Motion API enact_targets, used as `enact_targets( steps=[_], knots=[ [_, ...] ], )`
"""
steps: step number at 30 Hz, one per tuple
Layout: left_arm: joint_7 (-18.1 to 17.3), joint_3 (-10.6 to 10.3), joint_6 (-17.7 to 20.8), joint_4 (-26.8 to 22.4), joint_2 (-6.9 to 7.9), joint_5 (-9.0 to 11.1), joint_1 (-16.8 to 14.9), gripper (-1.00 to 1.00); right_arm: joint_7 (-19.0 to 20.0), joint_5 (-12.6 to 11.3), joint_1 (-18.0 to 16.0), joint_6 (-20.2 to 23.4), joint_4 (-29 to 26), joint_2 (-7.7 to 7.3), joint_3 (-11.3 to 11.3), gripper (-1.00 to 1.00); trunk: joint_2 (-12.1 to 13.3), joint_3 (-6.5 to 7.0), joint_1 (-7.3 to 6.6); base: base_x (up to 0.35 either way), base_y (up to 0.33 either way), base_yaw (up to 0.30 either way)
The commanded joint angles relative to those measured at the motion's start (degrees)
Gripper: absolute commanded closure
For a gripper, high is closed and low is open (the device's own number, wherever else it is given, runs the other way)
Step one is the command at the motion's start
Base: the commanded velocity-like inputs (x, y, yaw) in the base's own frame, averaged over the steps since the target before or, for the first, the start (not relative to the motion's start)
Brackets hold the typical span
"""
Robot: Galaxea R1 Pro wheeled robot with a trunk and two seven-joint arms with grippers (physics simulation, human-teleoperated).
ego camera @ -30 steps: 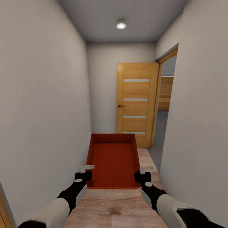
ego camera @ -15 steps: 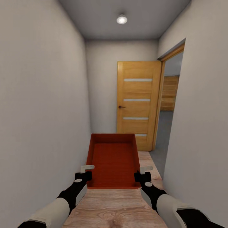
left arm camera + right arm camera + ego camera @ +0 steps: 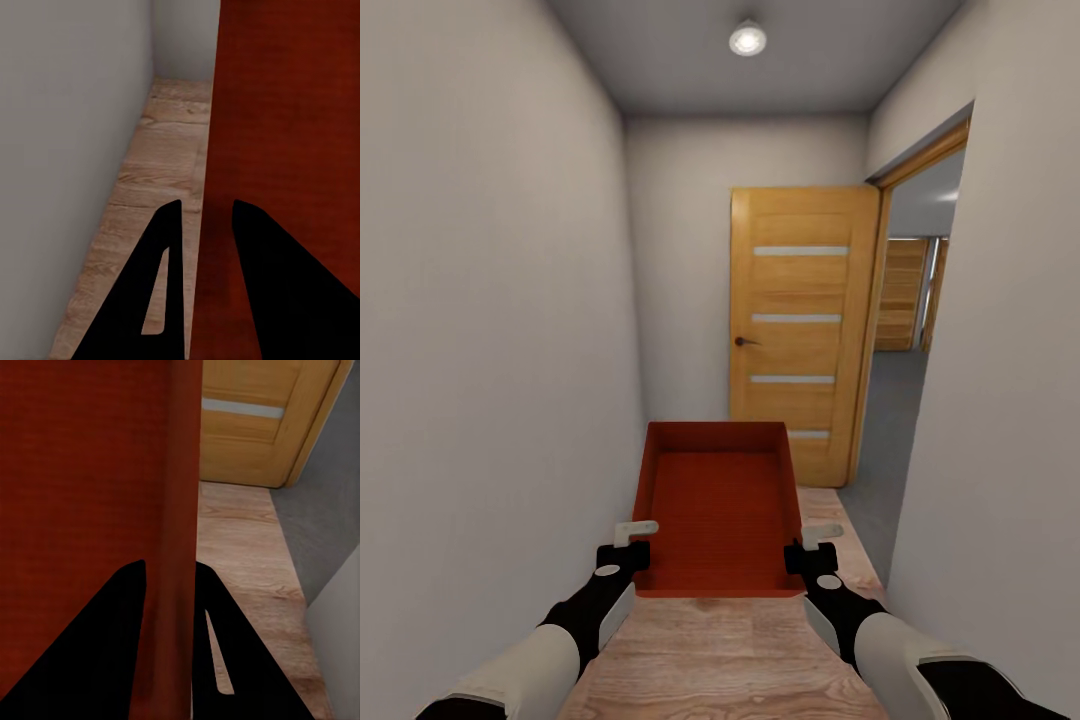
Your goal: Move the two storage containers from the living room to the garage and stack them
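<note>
Head view: both grippers, left gripper (image 3: 635,545) and right gripper (image 3: 807,548), pinch opposite walls of an orange-red storage container (image 3: 718,505), carried down a hallway. Next, likely a right turn through the open doorway (image 3: 905,380) beside the wooden door (image 3: 800,320) onto grey floor.

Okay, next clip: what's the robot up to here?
It is carrying one orange-red storage container down a narrow white hallway, held clear of the wood plank floor. The left gripper and right gripper each clamp a side wall near the bin's near end. Ahead, a tan wooden door stands open beside a doorway onto grey flooring.
</note>
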Motion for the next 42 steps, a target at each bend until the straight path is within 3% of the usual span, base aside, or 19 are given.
enact_targets(
  steps=[1,42],
  knots=[
    [1.2,1.0,-4.2,-0.2,1.40,-0.4,-0.1,1.00,-0.5,-0.2,0.0,-0.2,0.2,-0.50,-1.8,1.00,-0.1,-0.08,0.04,0.326,0.000,0.000],
    [1.2,1.0,-4.2,-0.2,1.46,-0.4,-0.1,1.00,-0.5,-0.2,0.0,-0.2,0.2,-0.50,-1.8,1.00,-0.1,-0.08,0.04,0.326,0.000,0.000]
  ],
)
